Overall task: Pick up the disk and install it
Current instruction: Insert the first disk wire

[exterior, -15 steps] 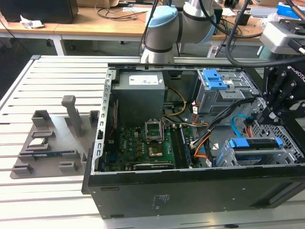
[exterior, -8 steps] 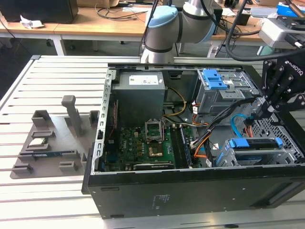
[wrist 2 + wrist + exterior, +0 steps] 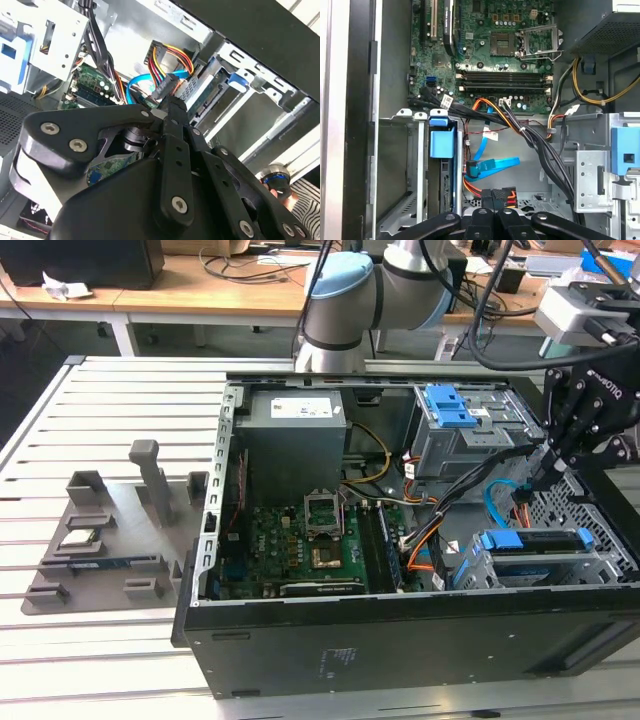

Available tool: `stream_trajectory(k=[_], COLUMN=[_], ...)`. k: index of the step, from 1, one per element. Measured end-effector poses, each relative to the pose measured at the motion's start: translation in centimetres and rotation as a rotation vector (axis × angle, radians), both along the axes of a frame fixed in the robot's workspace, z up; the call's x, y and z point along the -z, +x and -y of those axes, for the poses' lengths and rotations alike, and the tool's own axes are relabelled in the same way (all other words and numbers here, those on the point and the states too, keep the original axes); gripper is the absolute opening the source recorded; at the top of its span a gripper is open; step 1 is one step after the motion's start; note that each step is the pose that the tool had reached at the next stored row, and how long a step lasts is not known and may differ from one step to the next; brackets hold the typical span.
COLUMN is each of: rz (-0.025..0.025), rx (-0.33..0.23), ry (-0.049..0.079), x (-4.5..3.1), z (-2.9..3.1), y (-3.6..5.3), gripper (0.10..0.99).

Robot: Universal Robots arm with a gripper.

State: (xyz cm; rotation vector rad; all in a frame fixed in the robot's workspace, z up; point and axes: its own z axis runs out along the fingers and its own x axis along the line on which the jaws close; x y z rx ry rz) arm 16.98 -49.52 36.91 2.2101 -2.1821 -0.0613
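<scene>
The disk [image 3: 530,542], edged by its blue carrier, is seen seated in the lower drive bay [image 3: 545,570] of the open computer case [image 3: 400,640]. Just above it, the gripper [image 3: 533,478] is held with its fingers together, close to a black cable connector [image 3: 162,90]. Coloured cables [image 3: 495,125] are draped between bay and motherboard [image 3: 300,545]. Beyond, the grey cage [image 3: 455,435] with 1 blue latch is mounted.

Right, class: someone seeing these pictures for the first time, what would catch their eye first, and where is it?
Probably the open black computer case lying on the slatted table, its green motherboard exposed. Next, the black gripper reaching in at the exterior view's right, close to a plug with red and yellow wires. Bright blue also stands out: the disk sits in its bay there.
</scene>
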Motion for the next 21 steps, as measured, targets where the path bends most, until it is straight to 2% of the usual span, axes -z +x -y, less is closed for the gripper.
stream_trajectory(k=[1,3,8,9,10,11,12,13,15,17,21], rz=[0.0000,-0.0001,0.0000,0.0000,0.0000,0.0000,0.0000,0.0000,0.0000,0.0001,-0.0042], rx=[0.000,0.000,0.000,0.000,0.000,0.000,0.000,0.000,0.000,0.000,0.000], ry=[0.000,-0.001,-0.003,-0.003,-0.003,-0.003,-0.003,-0.003,-0.004,-0.003,-0.004], x=[0.57,0.97,1.07,1.07,1.07,1.07,1.07,1.07,1.06,0.50,1.16], z=[-0.34,-0.57,-0.71,-0.72,-0.72,-0.72,-0.72,-0.72,-0.73,-0.77,-1.11], y=[0.06,0.13,0.29,0.29,0.29,0.29,0.29,0.29,0.29,0.29,0.29], gripper=[0.106,0.106,0.106,0.169,0.169,0.235,0.235,0.302,0.302,0.302,0.302])
